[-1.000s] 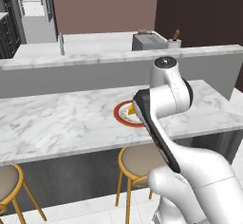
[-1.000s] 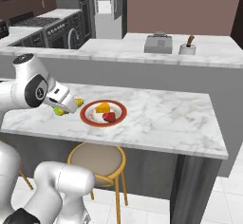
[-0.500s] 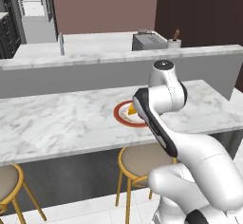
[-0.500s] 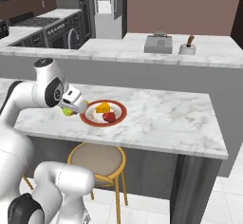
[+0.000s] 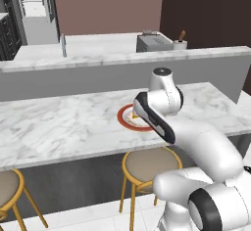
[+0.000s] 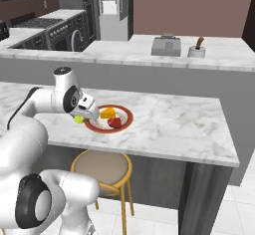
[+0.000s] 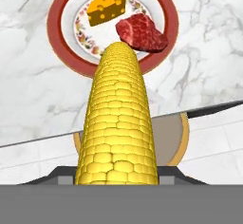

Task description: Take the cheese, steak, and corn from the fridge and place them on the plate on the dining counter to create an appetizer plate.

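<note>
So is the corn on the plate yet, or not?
Not yet. The corn is in the claw, above the near edge of the plate. The cheese and steak lie on it.

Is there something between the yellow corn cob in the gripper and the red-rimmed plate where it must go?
Nothing visible blocks the way. The yellow corn cob, held in the gripper, points at the red-rimmed plate, where the orange cheese wedge and dark-red steak leave the left part free.
</note>
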